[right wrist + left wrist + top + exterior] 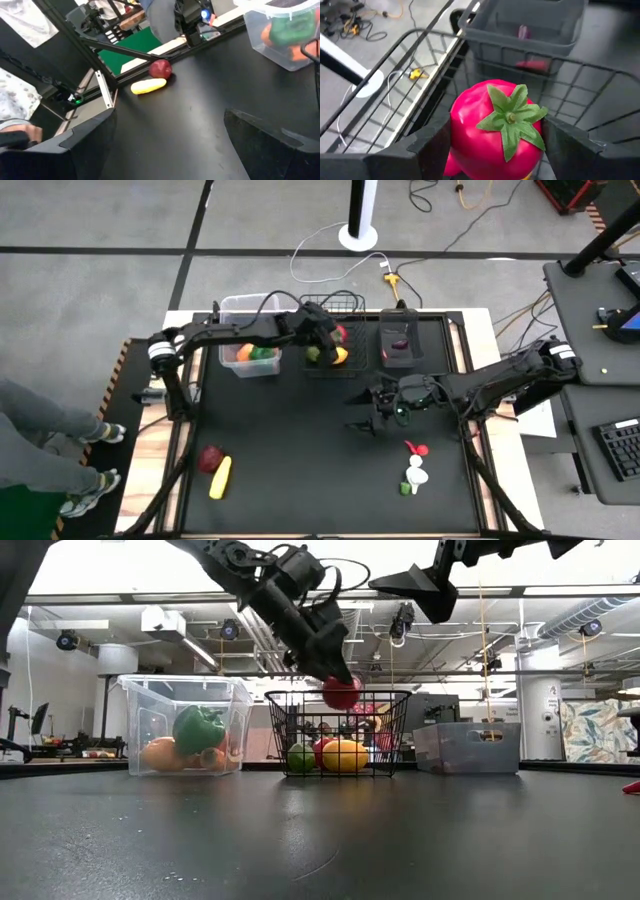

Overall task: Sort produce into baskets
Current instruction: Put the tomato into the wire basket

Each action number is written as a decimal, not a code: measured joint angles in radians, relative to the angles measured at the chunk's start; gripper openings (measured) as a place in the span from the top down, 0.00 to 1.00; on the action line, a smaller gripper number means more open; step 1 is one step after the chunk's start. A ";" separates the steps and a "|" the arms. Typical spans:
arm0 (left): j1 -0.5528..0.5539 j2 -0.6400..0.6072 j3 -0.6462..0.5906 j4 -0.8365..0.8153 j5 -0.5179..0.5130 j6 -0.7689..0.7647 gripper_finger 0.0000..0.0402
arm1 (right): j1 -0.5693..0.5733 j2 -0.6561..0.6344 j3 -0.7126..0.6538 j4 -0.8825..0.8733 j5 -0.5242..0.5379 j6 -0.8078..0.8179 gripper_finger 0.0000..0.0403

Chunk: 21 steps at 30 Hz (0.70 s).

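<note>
Left hand (495,150) grips tomato (495,132) (underside hidden) over wire basket (580,85).

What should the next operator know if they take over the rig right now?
Left gripper: shut on a red tomato, held over the wire basket.
Right gripper: open, empty, above mid-table.
Done: green pepper and orange pieces in the clear tub; green, red and yellow pieces in the wire basket; something small and dark red in the dark bin.
Left: release the tomato; then the red fruit and yellow piece front left, and the red, white and green bits front right.
</note>
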 joint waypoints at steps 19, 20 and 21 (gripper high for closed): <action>0.074 0.047 0.000 -0.027 -0.010 -0.048 0.35 | 0.002 -0.012 0.000 0.000 0.000 -0.010 0.11; 0.074 0.047 0.000 -0.027 -0.014 -0.047 0.35 | 0.002 -0.012 0.000 -0.001 0.000 -0.012 0.11; 0.074 0.047 0.000 -0.025 -0.026 -0.048 0.35 | 0.002 -0.012 0.000 -0.001 0.000 -0.014 0.11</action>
